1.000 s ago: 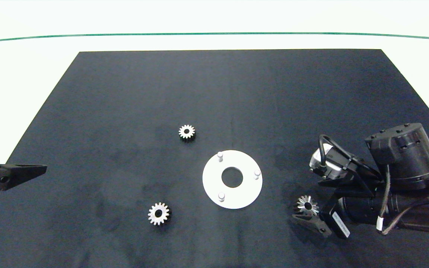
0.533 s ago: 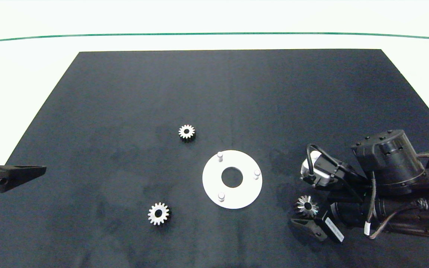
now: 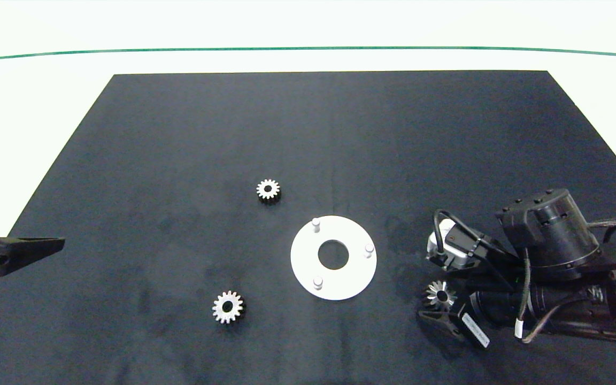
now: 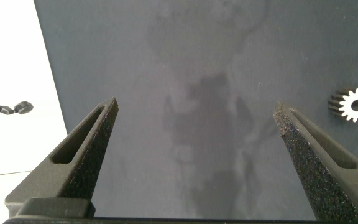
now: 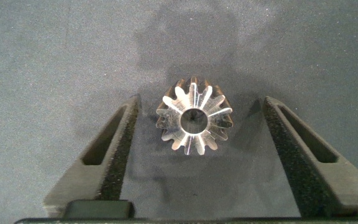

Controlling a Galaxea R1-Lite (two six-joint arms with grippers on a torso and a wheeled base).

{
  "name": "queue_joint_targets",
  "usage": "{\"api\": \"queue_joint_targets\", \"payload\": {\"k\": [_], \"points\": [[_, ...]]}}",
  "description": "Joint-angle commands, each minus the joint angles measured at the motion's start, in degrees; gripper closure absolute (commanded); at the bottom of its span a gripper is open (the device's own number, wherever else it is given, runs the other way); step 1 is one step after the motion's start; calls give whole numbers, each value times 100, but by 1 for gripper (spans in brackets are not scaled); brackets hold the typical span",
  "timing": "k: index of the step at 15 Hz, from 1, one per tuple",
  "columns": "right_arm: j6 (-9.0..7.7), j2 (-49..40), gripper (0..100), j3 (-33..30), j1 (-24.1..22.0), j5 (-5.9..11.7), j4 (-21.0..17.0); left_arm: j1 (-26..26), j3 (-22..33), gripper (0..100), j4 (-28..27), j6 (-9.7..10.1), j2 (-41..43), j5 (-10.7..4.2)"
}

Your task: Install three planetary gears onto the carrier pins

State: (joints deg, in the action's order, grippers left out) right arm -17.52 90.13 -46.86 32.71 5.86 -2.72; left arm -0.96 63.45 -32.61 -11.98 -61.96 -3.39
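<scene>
Right gripper (image 5: 194,134) spread wide, straddling one planetary gear (image 5: 194,116) flat on the black mat (image 3: 179,133), at 3 o'clock of the white disc (image 3: 353,278). Pins (image 3: 316,223) all bare. Center gear between pads, close evenly — then lift straight. Left gripper (image 4: 197,143) parked at 9 o'clock, also spread.

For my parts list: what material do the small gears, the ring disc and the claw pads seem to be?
The gears: likely bare metal, with bright glints on the teeth. The ring disc: matte white, plastic or painted metal; unclear which. The right claw pads: dark, grainy, probably foam or rubber.
</scene>
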Motion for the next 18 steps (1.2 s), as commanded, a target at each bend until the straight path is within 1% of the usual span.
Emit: {"api": "queue_joint_targets", "payload": {"k": [1,2,4,6,7,8,10,15,18], "points": [[-15,-21,27,10,-1,55,-1,8,1,0,-17,-6,0,-4],[-15,-30,30,10,-1,55,-9,17,1,0,-9,-6,0,-4],[-24,-56,33,19,-1,82,-18,17,9,0,-9,-6,0,-4],[-32,-74,37,10,8,196,-18,8,9,0,18,3,0,-4],[-68,-65,39,10,8,196,-18,17,18,0,88,21,-17,-4],[-76,-39,42,19,8,196,-9,26,18,0,158,29,-17,-4],[-76,-30,45,19,52,178,-1,17,9,0,176,29,-17,-4],[-41,-4,55,28,104,161,-1,8,18,0,185,29,-17,-4],[-24,93,61,81,104,117,-1,0,18,0,185,38,-17,-4]]}}
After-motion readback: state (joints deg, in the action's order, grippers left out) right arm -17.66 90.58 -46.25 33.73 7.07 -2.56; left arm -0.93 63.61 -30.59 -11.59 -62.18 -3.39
